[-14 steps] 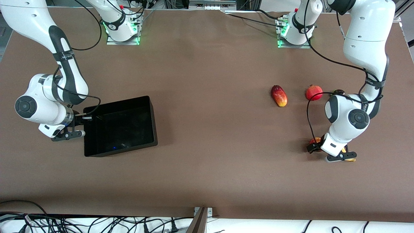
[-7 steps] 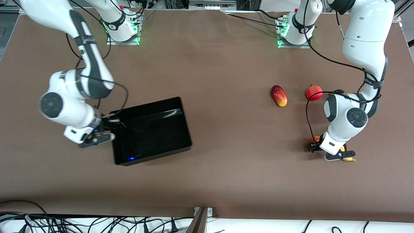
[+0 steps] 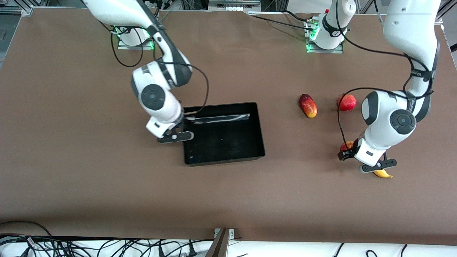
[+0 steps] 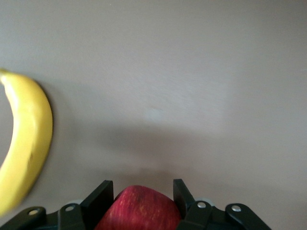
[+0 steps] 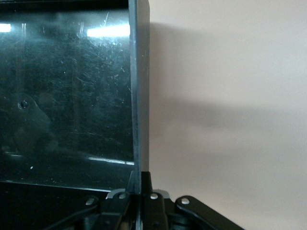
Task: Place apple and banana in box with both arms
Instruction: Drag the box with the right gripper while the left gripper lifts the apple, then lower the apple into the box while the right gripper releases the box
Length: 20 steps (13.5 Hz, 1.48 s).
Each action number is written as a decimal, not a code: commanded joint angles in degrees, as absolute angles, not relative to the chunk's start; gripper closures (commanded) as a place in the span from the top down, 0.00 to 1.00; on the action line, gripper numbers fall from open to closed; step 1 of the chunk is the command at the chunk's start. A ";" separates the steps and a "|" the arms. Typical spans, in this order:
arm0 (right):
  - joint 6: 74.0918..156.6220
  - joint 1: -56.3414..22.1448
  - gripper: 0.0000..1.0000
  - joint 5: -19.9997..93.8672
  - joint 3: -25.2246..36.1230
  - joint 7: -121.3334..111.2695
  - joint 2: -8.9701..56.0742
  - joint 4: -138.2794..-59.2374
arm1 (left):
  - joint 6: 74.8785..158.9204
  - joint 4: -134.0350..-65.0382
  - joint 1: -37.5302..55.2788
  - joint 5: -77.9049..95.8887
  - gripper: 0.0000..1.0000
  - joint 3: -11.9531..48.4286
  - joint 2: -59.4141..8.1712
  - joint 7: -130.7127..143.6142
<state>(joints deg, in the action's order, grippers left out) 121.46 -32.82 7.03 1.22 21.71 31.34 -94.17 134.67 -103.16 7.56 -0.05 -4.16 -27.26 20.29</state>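
Note:
The black box (image 3: 228,157) sits near the table's middle. My right gripper (image 3: 186,122) is shut on its wall at the end toward the right arm; the right wrist view shows that gripper (image 5: 140,184) pinching the thin wall (image 5: 139,96). My left gripper (image 3: 349,150) is shut on the red apple (image 3: 346,145), just above the table toward the left arm's end. In the left wrist view the apple (image 4: 139,211) sits between that gripper's (image 4: 143,191) fingers. The yellow banana (image 3: 382,174) lies on the table beside it, partly hidden by the hand, and also shows in the left wrist view (image 4: 26,148).
A red-yellow mango (image 3: 308,105) and a round red fruit (image 3: 348,102) lie farther from the front camera than the apple, between the box and the left arm. Cables lie along the table's near edge.
The right arm has moved the box a long way toward the table's middle and the left arm's end. The left gripper has risen slightly with the apple.

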 commanded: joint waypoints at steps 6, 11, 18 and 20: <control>128.13 -40.16 0.00 14.68 1.85 29.70 37.08 -89.91 | 118.48 -98.09 19.68 2.11 0.00 -2.20 -19.60 45.42; 131.83 -42.45 0.00 14.59 1.85 32.52 39.02 -89.91 | 118.65 -95.45 20.39 2.11 0.00 3.95 -22.32 55.01; 123.07 -38.68 1.00 13.45 7.10 27.09 32.10 -88.07 | 121.01 -94.39 25.39 2.55 0.00 4.48 -28.12 58.09; 117.63 -38.67 1.00 13.62 13.33 22.70 28.41 -87.98 | 122.60 -94.39 27.41 2.55 0.00 4.48 -30.22 60.28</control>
